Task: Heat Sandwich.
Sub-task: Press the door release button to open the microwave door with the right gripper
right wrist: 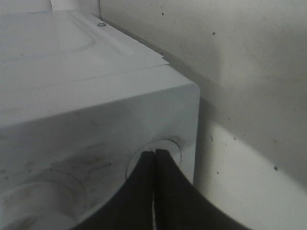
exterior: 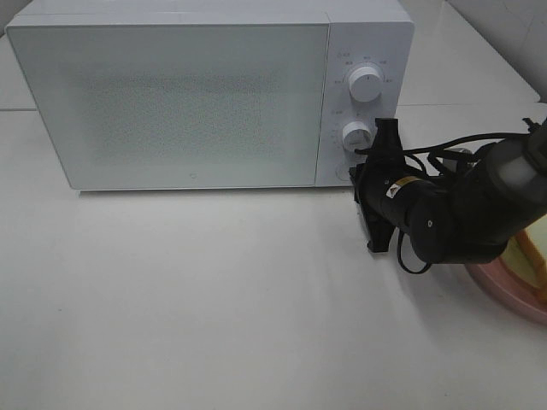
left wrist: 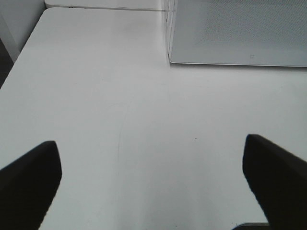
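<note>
Currently: black right gripper (right wrist: 155, 152) shut, tips against round recessed button (right wrist: 171, 147) of boxy white microwave (exterior: 197, 94) with speckled door. Black left gripper (left wrist: 149, 141) spread wide over smooth white table (left wrist: 144, 96). Pale square-edged sandwich (exterior: 534, 248) on round pink plate (exterior: 504, 290) at right edge, mostly hidden by arm.

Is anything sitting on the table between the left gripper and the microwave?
Nothing: in the left wrist view, only bare white table lies between the open left gripper and the microwave front.

A plain white desk (exterior: 171, 299) fills the scene under soft, even light; a pale tiled surface (exterior: 504, 26) shows at far right.
</note>
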`<move>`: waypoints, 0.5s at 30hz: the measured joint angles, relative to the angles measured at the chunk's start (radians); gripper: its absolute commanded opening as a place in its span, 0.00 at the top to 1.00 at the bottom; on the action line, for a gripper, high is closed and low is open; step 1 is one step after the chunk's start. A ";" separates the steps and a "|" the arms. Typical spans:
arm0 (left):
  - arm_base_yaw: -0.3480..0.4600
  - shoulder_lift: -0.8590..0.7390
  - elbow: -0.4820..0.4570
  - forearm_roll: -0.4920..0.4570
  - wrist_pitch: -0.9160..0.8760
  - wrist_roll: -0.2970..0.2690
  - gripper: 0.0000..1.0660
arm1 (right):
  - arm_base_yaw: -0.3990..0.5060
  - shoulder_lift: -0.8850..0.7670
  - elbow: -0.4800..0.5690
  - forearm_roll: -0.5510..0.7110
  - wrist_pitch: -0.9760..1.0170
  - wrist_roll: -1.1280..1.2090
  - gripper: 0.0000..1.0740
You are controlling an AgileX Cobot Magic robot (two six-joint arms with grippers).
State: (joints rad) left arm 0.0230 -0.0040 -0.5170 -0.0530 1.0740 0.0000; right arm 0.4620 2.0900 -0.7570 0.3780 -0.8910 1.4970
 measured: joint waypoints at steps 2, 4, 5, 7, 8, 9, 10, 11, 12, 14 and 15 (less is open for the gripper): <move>0.000 0.000 0.000 0.000 0.000 0.000 0.08 | -0.007 0.000 -0.004 -0.001 0.004 -0.001 1.00; 0.000 0.000 0.000 0.000 0.000 0.000 0.08 | -0.021 0.001 -0.017 -0.013 0.037 -0.002 1.00; 0.000 0.000 0.000 0.000 0.000 0.000 0.08 | -0.022 0.001 -0.022 -0.017 0.053 -0.002 1.00; 0.000 0.000 0.000 0.000 0.000 0.000 0.08 | -0.022 0.004 -0.027 -0.018 0.066 -0.002 1.00; 0.000 0.000 0.000 0.000 0.000 0.000 0.08 | -0.022 0.007 -0.032 -0.019 0.073 -0.002 1.00; 0.000 0.000 0.000 0.000 0.000 0.000 0.08 | -0.022 0.018 -0.043 -0.027 0.076 0.000 1.00; 0.000 0.000 0.000 0.000 0.000 0.000 0.08 | -0.022 0.021 -0.047 -0.030 0.077 0.001 1.00; 0.000 0.000 0.000 0.000 0.000 0.000 0.08 | -0.022 0.021 -0.047 -0.030 0.077 0.001 1.00; 0.000 0.000 0.000 0.000 0.000 0.000 0.08 | -0.022 0.024 -0.047 -0.035 0.077 0.005 1.00; 0.000 0.000 0.000 0.000 0.000 0.000 0.08 | -0.022 0.026 -0.049 -0.046 0.071 0.013 1.00; 0.000 0.000 0.000 0.000 0.000 0.000 0.08 | -0.022 0.026 -0.050 -0.046 0.071 0.017 1.00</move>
State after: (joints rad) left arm 0.0230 -0.0040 -0.5170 -0.0530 1.0740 0.0000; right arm 0.4400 2.1160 -0.8070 0.3320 -0.8200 1.5140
